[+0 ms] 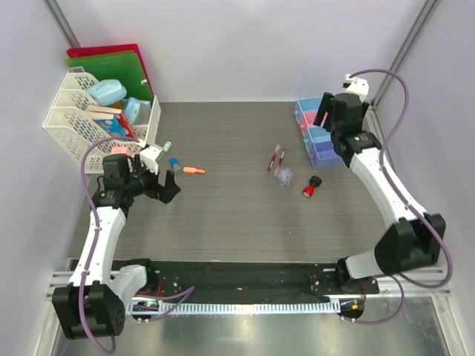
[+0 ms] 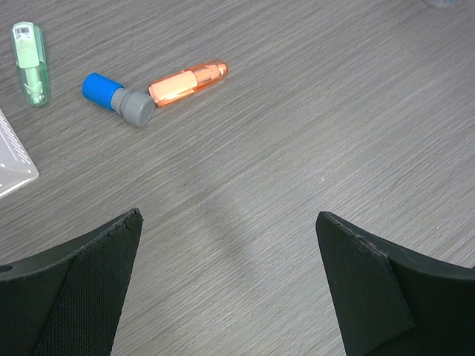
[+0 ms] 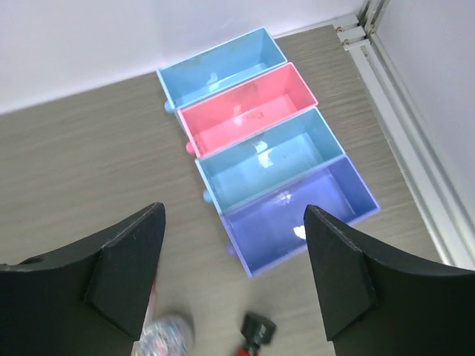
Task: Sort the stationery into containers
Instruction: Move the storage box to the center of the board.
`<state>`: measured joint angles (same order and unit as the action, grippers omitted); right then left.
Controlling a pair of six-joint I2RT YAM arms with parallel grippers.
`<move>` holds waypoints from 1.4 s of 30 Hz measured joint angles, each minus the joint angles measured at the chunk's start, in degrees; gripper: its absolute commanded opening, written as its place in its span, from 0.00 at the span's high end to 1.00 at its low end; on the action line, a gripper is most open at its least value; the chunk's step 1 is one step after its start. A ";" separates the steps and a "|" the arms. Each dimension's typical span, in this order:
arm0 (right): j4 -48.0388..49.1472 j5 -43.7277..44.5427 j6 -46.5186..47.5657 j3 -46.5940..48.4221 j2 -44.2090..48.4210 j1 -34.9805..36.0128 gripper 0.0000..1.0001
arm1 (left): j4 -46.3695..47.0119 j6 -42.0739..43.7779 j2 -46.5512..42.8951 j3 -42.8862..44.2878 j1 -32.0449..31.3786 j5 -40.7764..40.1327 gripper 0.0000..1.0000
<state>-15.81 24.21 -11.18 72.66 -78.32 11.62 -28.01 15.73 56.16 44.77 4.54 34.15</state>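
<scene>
grey table [image 1: 223, 215], four bins [image 3: 256, 132], two pens [image 1: 276, 158]

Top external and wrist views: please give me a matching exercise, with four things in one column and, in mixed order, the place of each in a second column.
Things
1. orange marker
2. green piece
3. purple-blue bin
4. clear bluish lump

Places
A. at one end of the bin row, next to a light blue bin
B. just beside the two pens
C. closest to the white rack
D. beside the blue-and-grey piece

Pairs: 1-D, 2-C, 3-A, 4-B.
</scene>
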 measured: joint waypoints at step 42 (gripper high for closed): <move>-3.17 -2.54 -18.21 29.40 -48.50 -7.89 0.51 | -4.22 9.46 -1.05 -0.24 0.00 -2.91 0.00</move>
<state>-18.98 21.67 -29.39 102.06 -126.82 3.73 -32.23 25.19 55.11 44.53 4.54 31.24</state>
